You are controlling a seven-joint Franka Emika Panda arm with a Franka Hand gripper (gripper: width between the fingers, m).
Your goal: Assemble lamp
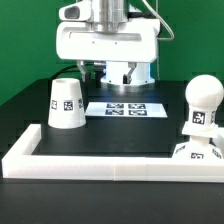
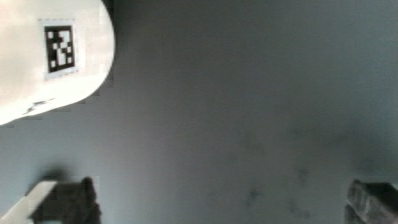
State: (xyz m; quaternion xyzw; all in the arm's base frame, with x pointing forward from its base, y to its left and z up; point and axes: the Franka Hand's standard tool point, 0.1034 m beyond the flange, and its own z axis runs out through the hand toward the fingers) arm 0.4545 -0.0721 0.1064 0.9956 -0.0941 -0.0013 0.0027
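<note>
Shade (image 1: 66,104) stands apart near counter's far edge; bulb (image 1: 203,104) already seated on base (image 1: 196,152). Gripper (image 2: 222,200) hovers, jaws spread, empty.

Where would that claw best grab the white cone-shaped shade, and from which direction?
Probably from above, fingers closing across the narrower flat top of the shade. It stands upright with the wide end on the table, sloping sides free all round. The gripper hangs open over bare table.

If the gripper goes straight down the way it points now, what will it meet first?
Probably only the bare black table. In the wrist view nothing lies between the open fingers. The shade sits off to one side, though depth is hard to judge.
</note>
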